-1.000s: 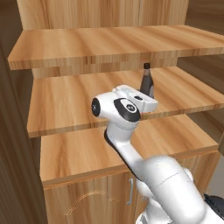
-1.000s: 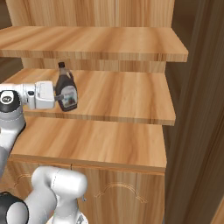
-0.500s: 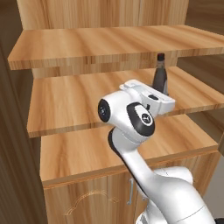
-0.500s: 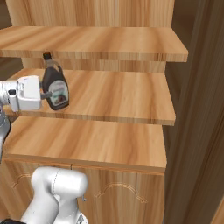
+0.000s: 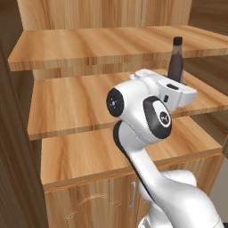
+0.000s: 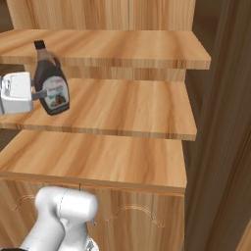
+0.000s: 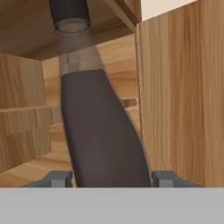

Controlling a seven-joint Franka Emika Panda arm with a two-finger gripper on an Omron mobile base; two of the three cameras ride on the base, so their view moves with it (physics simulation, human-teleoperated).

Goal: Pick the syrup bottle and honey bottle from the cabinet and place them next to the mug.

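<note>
Your claw [image 7: 111,178] is reaching level toward the cabinet [image 6: 147,105], clamping the syrup bottle [image 6: 51,83] between its fingers [image 7: 59,178], bottle leaning slightly, lifted above the shelf.

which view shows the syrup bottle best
The right base view: the whole syrup bottle shows there, cap, neck, flask body and pale label, tilted, held by the claw. The left base view shows its cap, neck and upper body above the hand. The hand view shows its dark body close up.

Syrup bottle [image 5: 175,60]: lower body hidden behind the arm, left base view. Base and cap top cut off, hand view.
</note>
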